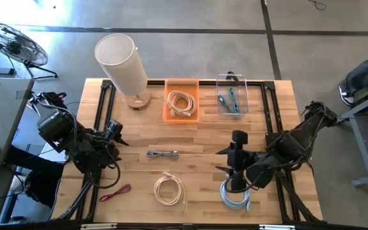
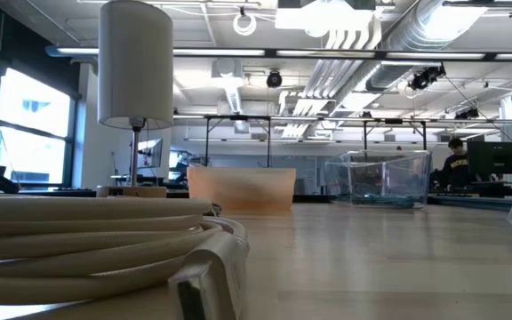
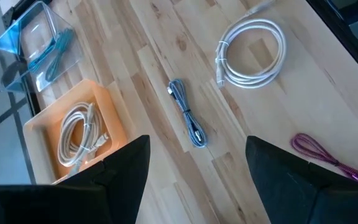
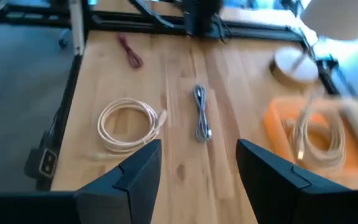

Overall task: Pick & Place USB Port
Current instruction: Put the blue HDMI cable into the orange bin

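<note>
A grey bundled cable (image 1: 162,153) (image 3: 187,115) (image 4: 201,115) lies flat mid-table. A cream coil (image 1: 169,190) (image 3: 252,53) (image 4: 126,124) and a magenta cable (image 1: 115,193) lie nearer the front edge. Which cable bears the USB port I cannot tell. My left gripper (image 1: 120,135) (image 3: 197,140) hovers open at the table's left, above and to the left of the grey cable. My right gripper (image 1: 222,161) (image 4: 199,146) hovers open to the right of that cable, over a white-and-blue coil (image 1: 235,195). Neither gripper shows in the low view.
An orange bin (image 1: 181,116) (image 2: 241,188) holding a coiled white cable and a clear bin (image 1: 231,112) (image 2: 385,182) with blue and green cables stand at the back. A white lamp (image 1: 121,64) (image 2: 134,67) stands at the back left. Bare wood lies around the grey cable.
</note>
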